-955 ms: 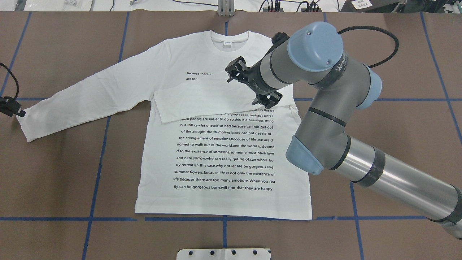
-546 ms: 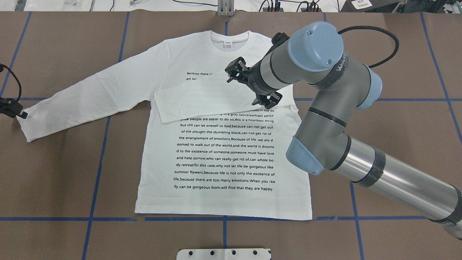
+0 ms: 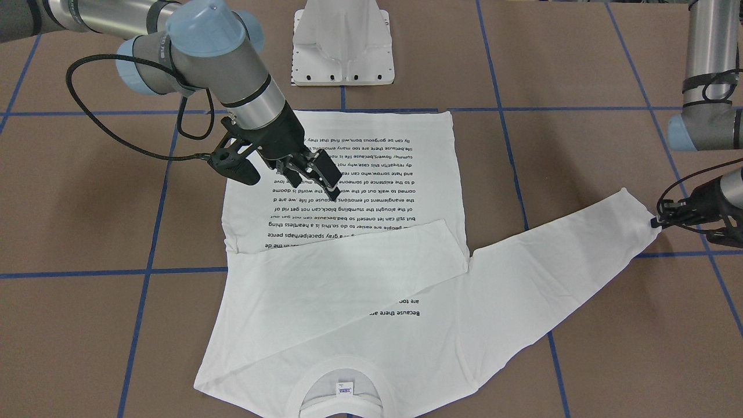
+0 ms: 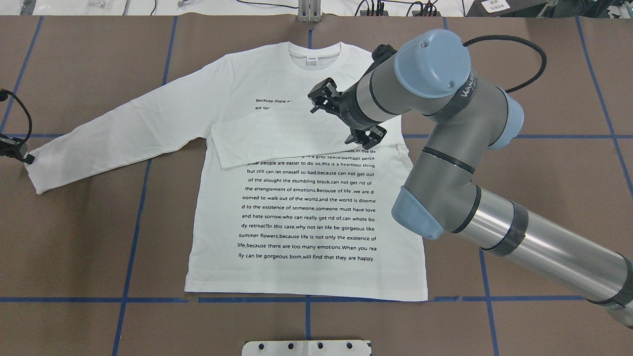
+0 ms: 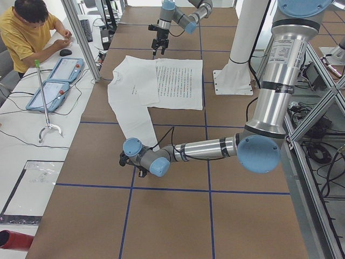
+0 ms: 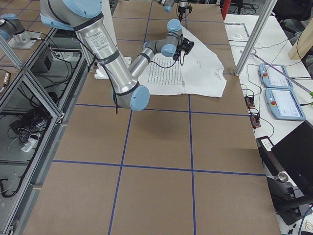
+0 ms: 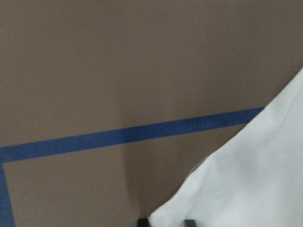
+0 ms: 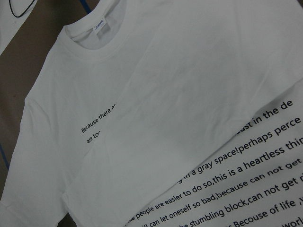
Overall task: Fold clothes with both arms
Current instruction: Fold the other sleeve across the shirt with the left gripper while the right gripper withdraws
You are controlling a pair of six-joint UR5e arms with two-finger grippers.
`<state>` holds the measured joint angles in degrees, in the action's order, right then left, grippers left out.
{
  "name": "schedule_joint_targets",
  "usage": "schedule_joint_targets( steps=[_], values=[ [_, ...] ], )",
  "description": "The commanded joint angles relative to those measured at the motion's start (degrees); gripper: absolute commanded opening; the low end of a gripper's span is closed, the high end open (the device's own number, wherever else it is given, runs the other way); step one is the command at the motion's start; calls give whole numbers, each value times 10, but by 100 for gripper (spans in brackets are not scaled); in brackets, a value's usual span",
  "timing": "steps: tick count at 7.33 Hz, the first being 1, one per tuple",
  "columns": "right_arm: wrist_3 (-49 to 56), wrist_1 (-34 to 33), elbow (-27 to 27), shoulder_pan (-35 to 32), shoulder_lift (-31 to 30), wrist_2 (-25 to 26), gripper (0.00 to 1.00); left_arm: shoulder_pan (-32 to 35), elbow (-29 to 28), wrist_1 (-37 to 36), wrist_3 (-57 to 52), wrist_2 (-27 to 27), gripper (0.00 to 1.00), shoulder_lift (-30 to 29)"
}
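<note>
The white long-sleeved T-shirt (image 4: 306,207) lies flat with its printed text up and its neck at the far side. One sleeve (image 4: 277,136) is folded across the chest. The other sleeve (image 4: 123,131) stretches out to the table's left. My left gripper (image 4: 25,157) is at that sleeve's cuff and closing on it; in the left wrist view the cloth (image 7: 246,189) lies between the fingertips. It also shows in the front view (image 3: 657,221). My right gripper (image 4: 321,99) hovers open and empty above the folded sleeve, as the front view (image 3: 328,181) shows.
A white metal pedestal base (image 3: 342,40) stands at the robot's side of the table, just behind the shirt's hem. Blue tape lines (image 4: 133,237) cross the brown table. An operator (image 5: 27,32) sits beyond the table's far side with tablets (image 5: 54,81).
The left gripper has shifted slightly at the sleeve cuff and its cable has moved. The right arm and the shirt's body have not moved.
</note>
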<state>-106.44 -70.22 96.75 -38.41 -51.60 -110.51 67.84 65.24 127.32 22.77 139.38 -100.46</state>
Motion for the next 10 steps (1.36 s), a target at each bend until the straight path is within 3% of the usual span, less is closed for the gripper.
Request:
schedule_joint_targets(
  steps=[1,3,6,7,8,10],
  values=[
    [0,0,0,0,-1,0,99,0,13,0,0,7,0,-4],
    [12,-2,32,-11,-34,-6,99,1,83,-8,36,82,0,-7],
    [120,2,51,-76,-109,-69,99,-39,211,-3,290,87,0,-68],
    [175,3,69,-103,-149,-95,99,-85,219,-2,395,84,0,-130],
    [220,3,77,-128,-180,-117,99,-138,211,-2,514,62,0,-214],
    [259,4,77,-148,-208,-128,99,-216,198,6,624,-57,0,-320]
  ],
)
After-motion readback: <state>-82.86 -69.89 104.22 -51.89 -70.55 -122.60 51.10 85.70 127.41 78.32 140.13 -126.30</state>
